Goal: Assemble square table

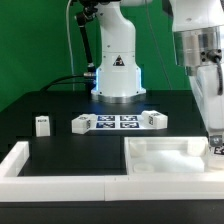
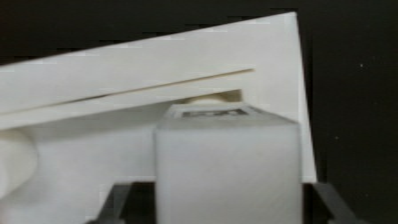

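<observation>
White rimmed tabletop (image 1: 165, 158) lies flat; one leg (image 2: 222, 165) stands upright over its corner, a second leg (image 1: 42, 124) lies well apart.

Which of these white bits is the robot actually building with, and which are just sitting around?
For the job: tabletop, held leg, three lying legs.
Just there: marker board, white wall bars.

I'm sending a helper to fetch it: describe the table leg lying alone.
Find the robot's white base, then the marker board in front of it. Off that board's end, toward the exterior view's left, a small white leg lies alone, touching nothing.
</observation>
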You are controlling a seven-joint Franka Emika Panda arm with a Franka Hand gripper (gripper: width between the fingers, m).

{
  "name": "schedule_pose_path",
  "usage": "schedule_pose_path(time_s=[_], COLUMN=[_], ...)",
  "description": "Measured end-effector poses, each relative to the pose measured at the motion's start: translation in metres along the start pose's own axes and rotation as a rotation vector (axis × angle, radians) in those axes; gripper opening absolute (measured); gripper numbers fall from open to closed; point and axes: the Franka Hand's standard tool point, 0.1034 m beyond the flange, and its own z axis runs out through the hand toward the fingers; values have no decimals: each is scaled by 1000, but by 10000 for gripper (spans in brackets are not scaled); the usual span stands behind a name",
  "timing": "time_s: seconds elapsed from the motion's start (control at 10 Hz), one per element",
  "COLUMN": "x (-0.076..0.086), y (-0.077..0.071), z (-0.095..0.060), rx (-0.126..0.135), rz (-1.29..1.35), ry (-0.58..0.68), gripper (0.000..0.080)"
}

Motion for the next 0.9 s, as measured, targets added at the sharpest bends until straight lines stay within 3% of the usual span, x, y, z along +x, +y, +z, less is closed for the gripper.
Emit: schedule_pose_path(time_s=[0.1,0.2,0.3,0.4,0.5,0.6,0.9], x=[1,1,1,2,-1,-13,-10], y=[0,0,0,5,7,15,14], z=[0,1,1,0,-1,-1,0], rx=[0,-1,-1,-37,-48,-64,-72], rz=[2,-22,-25,-161,-332,-378,-619], ry=[2,2,2,25,61,72,69], gripper=[291,391,568,568,635,645,649])
